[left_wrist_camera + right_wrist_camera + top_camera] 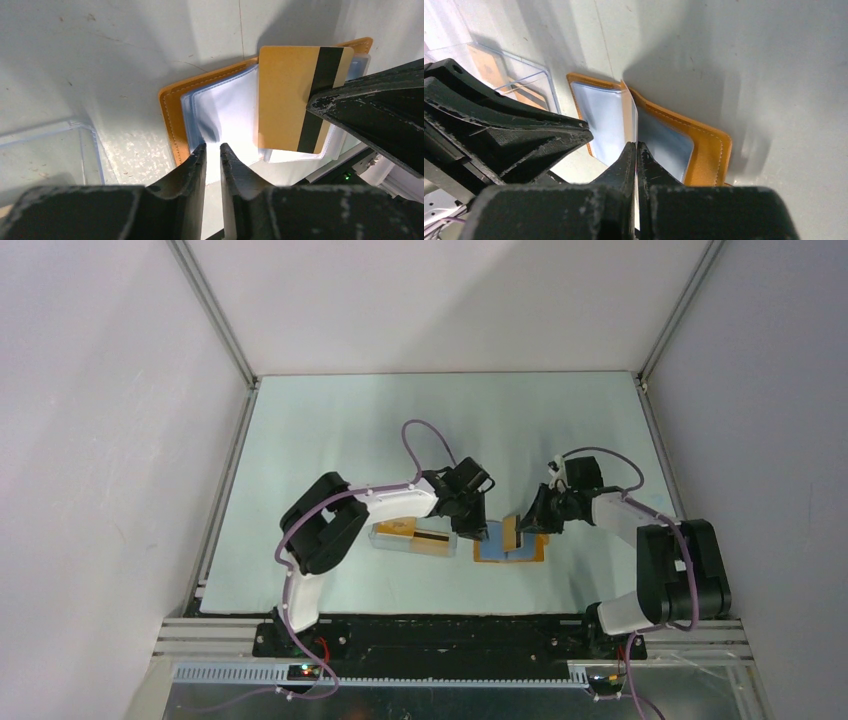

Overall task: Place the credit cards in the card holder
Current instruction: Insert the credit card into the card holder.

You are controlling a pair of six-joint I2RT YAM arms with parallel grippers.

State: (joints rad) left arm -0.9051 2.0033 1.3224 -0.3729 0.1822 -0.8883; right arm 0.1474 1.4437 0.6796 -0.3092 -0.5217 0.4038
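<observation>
I am pinching a thin, stiff credit card [289,95] by its edge in the right tool [636,150], standing it over the open card holder [510,546] near the tabletop's front edge. The left tool [213,152] is hovering nearly pressed together, empty; the glossy card is looking slippery, so I am gripping its long edge.

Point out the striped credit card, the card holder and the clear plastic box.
credit card [287,95], left wrist view, its golden face.
card holder [172,107], left wrist view, its stitched orange edge.
clear plastic box [392,541], top view, its left end.
</observation>
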